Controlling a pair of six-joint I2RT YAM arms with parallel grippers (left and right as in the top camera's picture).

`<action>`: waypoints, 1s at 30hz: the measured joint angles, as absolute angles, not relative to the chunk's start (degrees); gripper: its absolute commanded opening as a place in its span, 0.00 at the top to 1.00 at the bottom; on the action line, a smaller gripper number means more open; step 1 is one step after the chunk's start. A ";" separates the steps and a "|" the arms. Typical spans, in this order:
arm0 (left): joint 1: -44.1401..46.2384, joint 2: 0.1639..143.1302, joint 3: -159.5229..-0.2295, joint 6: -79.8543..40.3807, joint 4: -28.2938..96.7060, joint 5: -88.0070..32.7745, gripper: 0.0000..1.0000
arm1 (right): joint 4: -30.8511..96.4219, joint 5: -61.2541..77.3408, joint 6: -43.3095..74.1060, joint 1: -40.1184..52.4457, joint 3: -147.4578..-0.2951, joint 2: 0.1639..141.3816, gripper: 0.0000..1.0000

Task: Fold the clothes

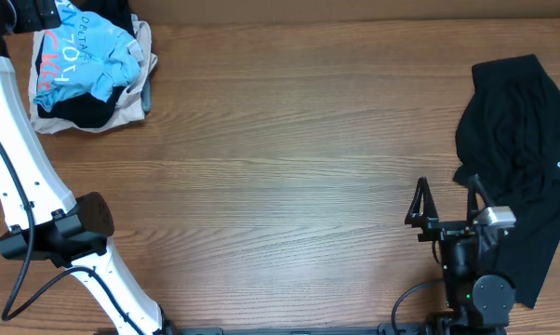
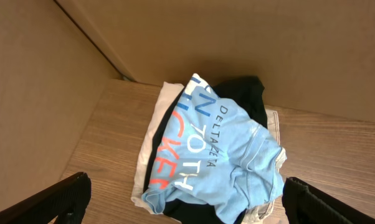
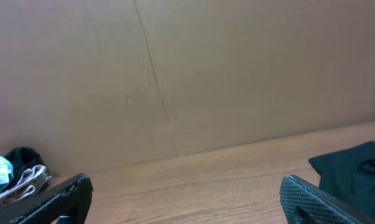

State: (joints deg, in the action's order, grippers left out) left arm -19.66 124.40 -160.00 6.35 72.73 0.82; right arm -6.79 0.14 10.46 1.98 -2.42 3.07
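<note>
A pile of clothes lies at the table's far left corner: a light blue shirt [image 1: 83, 58] with white and red lettering on top, over a black garment [image 1: 80, 112] and a beige one [image 1: 122, 110]. In the left wrist view the blue shirt [image 2: 218, 155] lies just below my left gripper [image 2: 194, 205], which is open and hovers above the pile, empty. A black garment [image 1: 522, 158] lies spread at the right side. My right gripper [image 1: 446, 200] is open and empty just left of it, near the front edge. Its edge shows in the right wrist view [image 3: 352, 168].
Cardboard walls [image 2: 250, 43] stand behind and to the left of the table [image 1: 280, 167]. The left arm's white links [image 1: 20, 158] run along the left edge. The right arm's wrist is at the front right.
</note>
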 measured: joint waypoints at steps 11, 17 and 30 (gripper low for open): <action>-19.66 124.40 -160.00 6.35 72.73 0.82 0.00 | 3.64 -0.03 10.48 1.98 -1.06 0.84 0.00; -19.66 124.40 -160.00 6.35 72.73 0.82 0.00 | 5.13 0.01 10.48 1.98 -1.06 0.84 0.00; -19.66 124.40 -160.00 6.35 72.73 0.82 0.00 | 5.17 0.01 10.48 1.98 -1.06 0.84 0.00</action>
State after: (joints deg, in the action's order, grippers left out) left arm -19.66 124.40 -160.00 6.35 72.73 0.82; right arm 5.17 0.01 10.48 1.98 -1.06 0.84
